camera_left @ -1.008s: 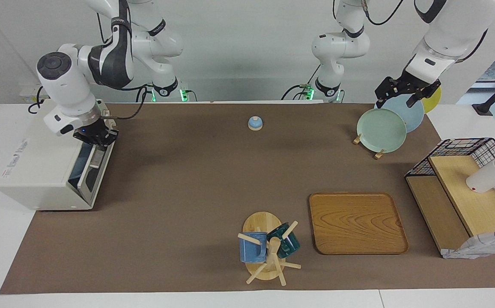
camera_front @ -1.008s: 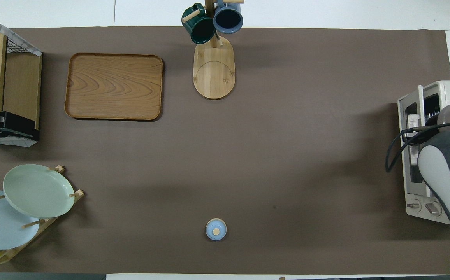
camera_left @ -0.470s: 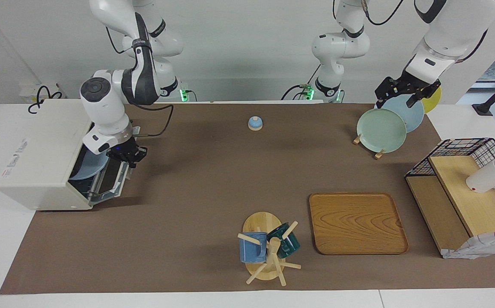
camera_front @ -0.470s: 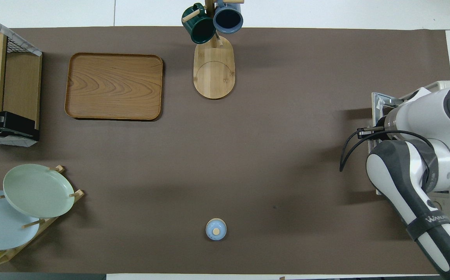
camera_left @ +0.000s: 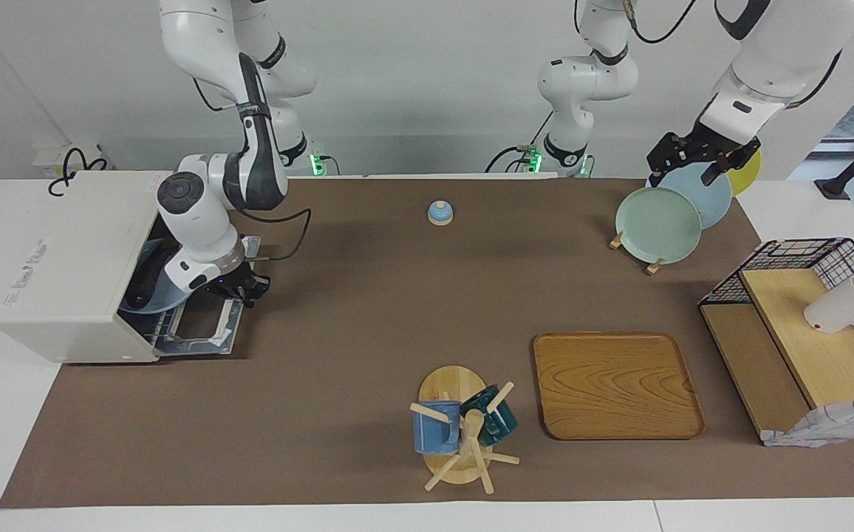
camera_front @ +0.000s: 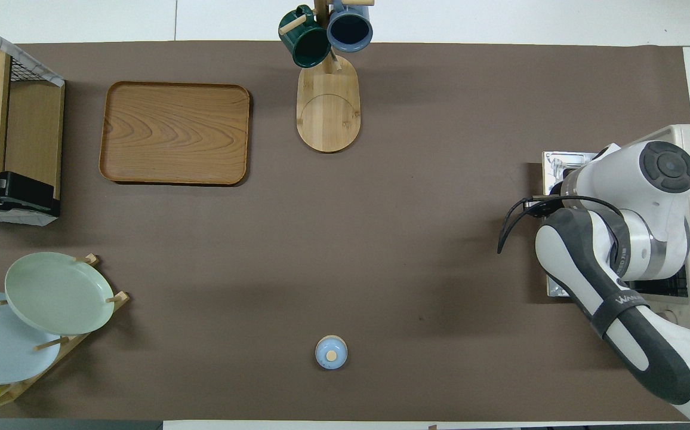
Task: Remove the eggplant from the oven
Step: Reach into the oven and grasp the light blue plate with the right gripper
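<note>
Inside oven (camera_left: 65, 258), eggplant (camera_left: 148, 279) (on plate (camera_left: 157, 295))

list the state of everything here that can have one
oven: door folded down, open
eggplant: inside the oven on a blue plate
right gripper: shut, at the door's edge
left gripper: open, waiting over the plate rack
mugs: hanging on the mug tree
wooden tray: bare

The oven (camera_left: 65, 258) stands with its door (camera_left: 202, 329) lowered flat, a blue plate (camera_left: 152, 292) and dark eggplant (camera_left: 143, 284) inside, the right gripper (camera_left: 238, 287) shut at the door's edge, the left gripper (camera_left: 700, 157) open over the plate rack (camera_left: 648, 262).
</note>
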Available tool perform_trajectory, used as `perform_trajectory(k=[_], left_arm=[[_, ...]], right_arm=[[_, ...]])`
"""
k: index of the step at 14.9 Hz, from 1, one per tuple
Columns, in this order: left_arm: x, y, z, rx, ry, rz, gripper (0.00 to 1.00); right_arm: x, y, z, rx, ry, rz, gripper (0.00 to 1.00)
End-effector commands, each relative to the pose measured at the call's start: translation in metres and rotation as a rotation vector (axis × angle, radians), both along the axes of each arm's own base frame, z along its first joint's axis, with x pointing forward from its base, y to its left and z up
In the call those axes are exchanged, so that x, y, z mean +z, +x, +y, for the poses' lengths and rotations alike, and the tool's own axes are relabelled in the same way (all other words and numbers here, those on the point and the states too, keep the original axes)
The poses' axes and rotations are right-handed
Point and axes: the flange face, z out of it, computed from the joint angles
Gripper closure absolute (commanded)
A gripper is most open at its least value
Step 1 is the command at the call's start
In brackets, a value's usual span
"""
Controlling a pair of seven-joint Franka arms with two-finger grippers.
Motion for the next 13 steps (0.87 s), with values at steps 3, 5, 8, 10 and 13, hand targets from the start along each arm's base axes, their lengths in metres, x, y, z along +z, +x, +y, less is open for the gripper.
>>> perform_trajectory(k=[3, 5, 8, 10, 13], left_arm=[[-0.001, -0.004, 0.003, -0.003, -0.002, 0.013, 0.0], [-0.001, -0.004, 0.003, -0.003, -0.002, 0.013, 0.0], [-0.001, -0.004, 0.003, -0.003, -0.002, 0.013, 0.0], [-0.001, -0.004, 0.003, -0.003, -0.002, 0.013, 0.0], [-0.001, -0.004, 0.003, -0.003, -0.002, 0.013, 0.0]], right_arm=[[0.005, 0.016, -0.001, -0.046, 0.03, -0.025, 1.0], [0.025, 0.023, 0.01, -0.042, 0.035, 0.006, 1.0], [0.078, 0.027, 0.027, -0.099, 0.039, 0.056, 0.63], [0.099, 0.017, 0.017, -0.129, 0.014, 0.099, 0.52], [0.113, 0.008, -0.017, -0.117, -0.076, 0.11, 0.51]])
